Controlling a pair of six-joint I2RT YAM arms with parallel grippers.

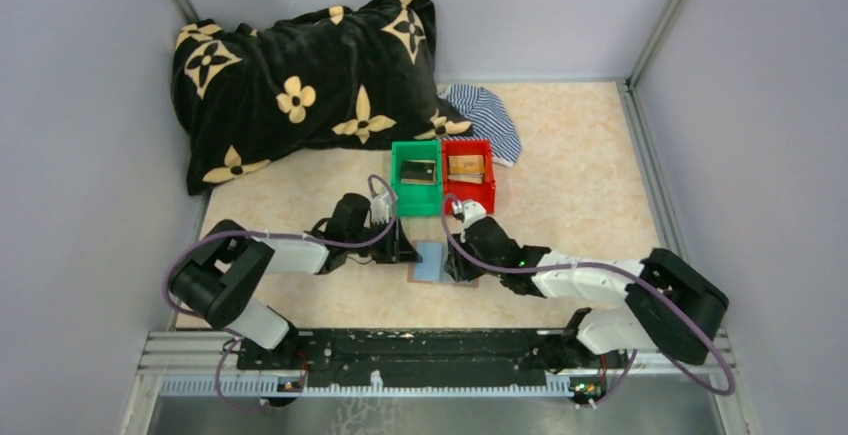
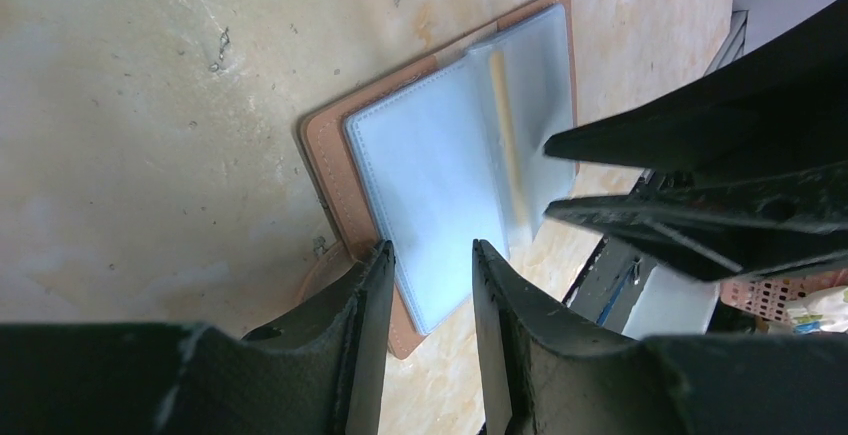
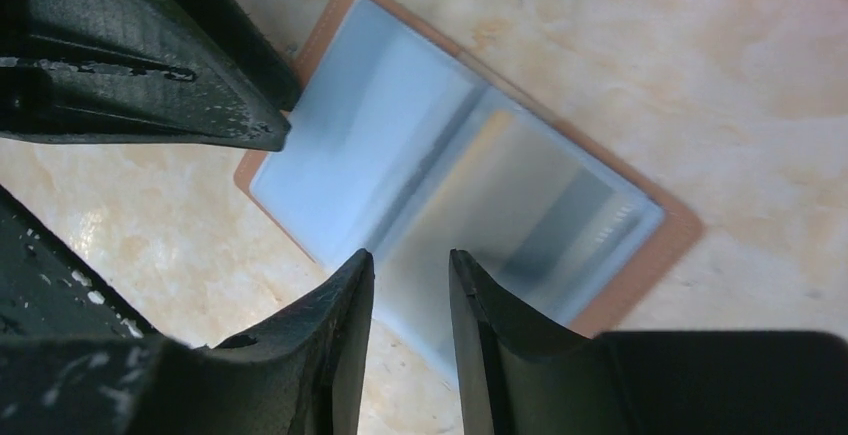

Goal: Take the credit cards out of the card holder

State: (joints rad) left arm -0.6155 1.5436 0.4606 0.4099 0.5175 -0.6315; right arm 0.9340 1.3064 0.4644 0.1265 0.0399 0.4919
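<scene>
Lowest in the top view, the two arms reach up from their rail and meet at the middle of the frame over the card holder (image 1: pixel 430 261). It lies open and flat on the table (image 1: pixel 580 185), blue-grey panels up with a brown border showing round them.

The left pincer (image 2: pixel 430 290) comes onto it from the left. Its jaws stand a narrow gap apart over the holder's near edge, with the blue panel showing between them, and they are not clamped on anything. The right pincer (image 3: pixel 412 295) comes from the right, also narrowly parted. Its tips are at the edge of a clear sleeve page, and I cannot tell whether they touch it. Inside that sleeve a credit card (image 2: pixel 505 125) shows as a thin gold-tan strip.

Just above the holder in the top view sit two bins side by side and touching: a green bin (image 1: pixel 416 203) on the left with a dark card (image 1: pixel 418 171) on its floor, and a red bin (image 1: pixel 470 195) on the right with a tan card (image 1: pixel 466 165).

Behind the red bin lies a striped cloth (image 1: pixel 488 120). A black blanket (image 1: pixel 300 85) with cream flowers is heaped in the upper left.
</scene>
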